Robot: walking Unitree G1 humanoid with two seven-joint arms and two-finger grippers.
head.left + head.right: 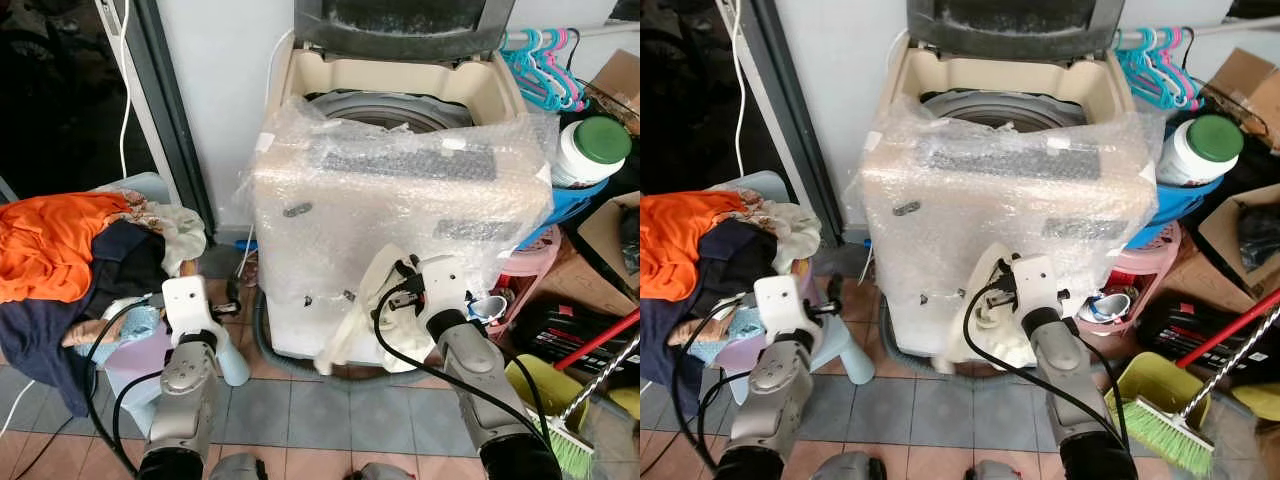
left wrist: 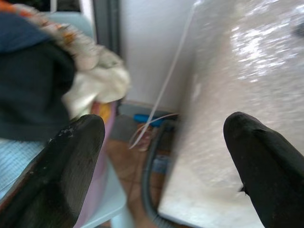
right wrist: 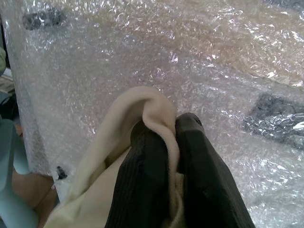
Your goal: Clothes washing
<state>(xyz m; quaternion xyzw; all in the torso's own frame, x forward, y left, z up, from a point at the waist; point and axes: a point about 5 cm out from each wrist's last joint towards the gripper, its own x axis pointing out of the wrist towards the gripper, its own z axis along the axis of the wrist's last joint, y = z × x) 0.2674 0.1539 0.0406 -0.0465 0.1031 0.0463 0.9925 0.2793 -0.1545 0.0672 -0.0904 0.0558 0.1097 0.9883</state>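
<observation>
A bubble-wrapped washing machine [image 1: 400,220] is standing right in front of me with its lid [image 1: 400,25] raised, a grey hose [image 1: 275,350] curling on the tiled floor [image 1: 290,420] at its base. Hangers [image 1: 545,65] and a green-capped jar [image 1: 590,150] are crowding its right side, a broom [image 1: 585,400] leaning below. My right fingers [image 3: 175,156] are clenching a cream cloth [image 3: 118,156], limp and folded, against the machine's front. My left fingers [image 2: 156,156] are hanging released beside the clothes pile [image 1: 70,260].

Cream cloth [image 3: 142,118], orange garment [image 1: 50,245], green-lidded white jar [image 1: 590,150]
</observation>
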